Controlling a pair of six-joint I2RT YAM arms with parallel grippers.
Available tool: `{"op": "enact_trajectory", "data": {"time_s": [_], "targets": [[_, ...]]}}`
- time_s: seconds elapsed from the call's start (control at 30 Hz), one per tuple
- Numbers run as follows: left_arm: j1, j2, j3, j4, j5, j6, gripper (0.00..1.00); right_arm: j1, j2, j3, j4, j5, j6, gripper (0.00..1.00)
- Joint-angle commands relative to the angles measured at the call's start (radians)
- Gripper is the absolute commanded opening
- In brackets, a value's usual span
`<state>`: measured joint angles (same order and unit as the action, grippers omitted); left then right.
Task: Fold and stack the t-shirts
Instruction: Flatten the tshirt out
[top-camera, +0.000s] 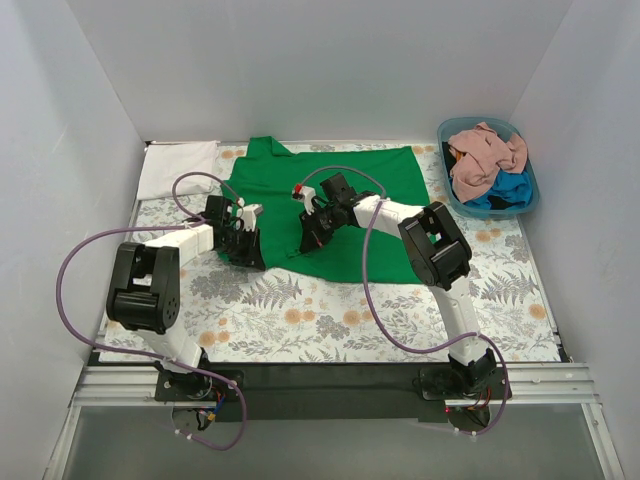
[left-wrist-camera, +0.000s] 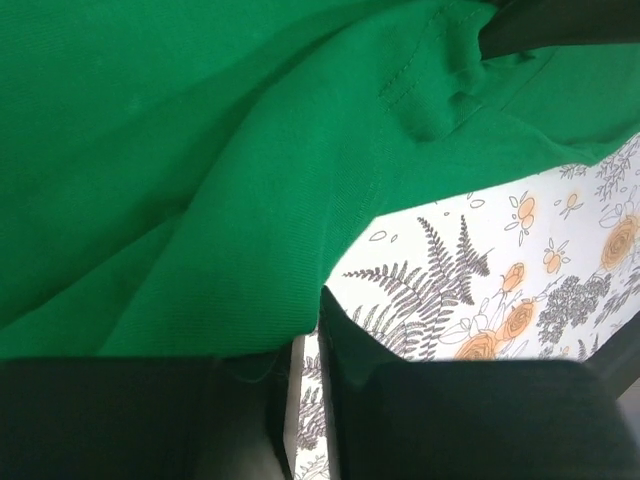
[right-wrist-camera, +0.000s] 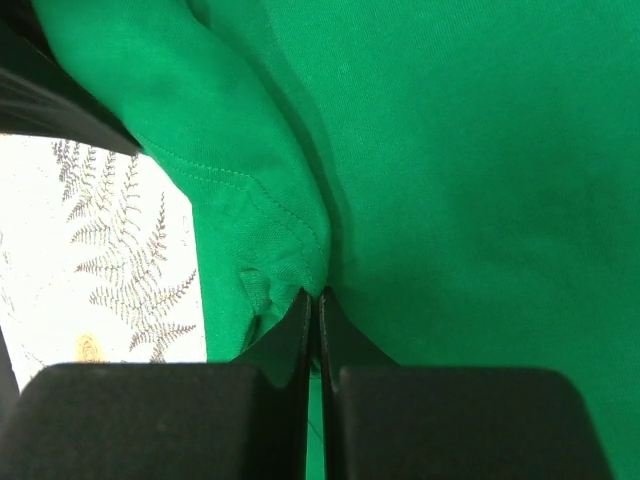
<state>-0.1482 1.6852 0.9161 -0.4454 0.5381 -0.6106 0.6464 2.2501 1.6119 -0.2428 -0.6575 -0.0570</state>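
Nearby: white shirt (top-camera: 178, 168) far-left, tub (top-camera: 536, 186) far-right, green shirt (top-camera: 385, 180) between.

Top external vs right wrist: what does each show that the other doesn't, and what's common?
Top external only: the blue tub holding a salmon-pink shirt and a blue shirt, plus a white folded cloth at the far left. Right wrist only: a close-up of the right gripper shut on a pinched fold of the green t-shirt. Both: that shirt and the floral table covering.
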Motion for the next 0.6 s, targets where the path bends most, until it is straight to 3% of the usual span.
{"op": "enact_trajectory", "data": {"time_s": [0.0,0.27,0.43,0.57], "targets": [[-0.005,-0.070,0.044,-0.064,0.013,0.038,0.02,0.012,-0.055,-0.018,-0.047,-0.014,-0.015,0.01],[-0.005,-0.162,0.110,-0.447,0.003,0.233,0.00,0.062,-0.191,-0.085,-0.101,-0.063,-0.087,0.02],[-0.005,-0.208,0.116,-0.685,-0.009,0.406,0.00,0.166,-0.294,-0.208,-0.188,-0.064,-0.202,0.25],[-0.010,-0.245,0.070,-0.949,0.031,0.664,0.00,0.236,-0.385,-0.333,-0.228,-0.027,-0.247,0.39]]}}
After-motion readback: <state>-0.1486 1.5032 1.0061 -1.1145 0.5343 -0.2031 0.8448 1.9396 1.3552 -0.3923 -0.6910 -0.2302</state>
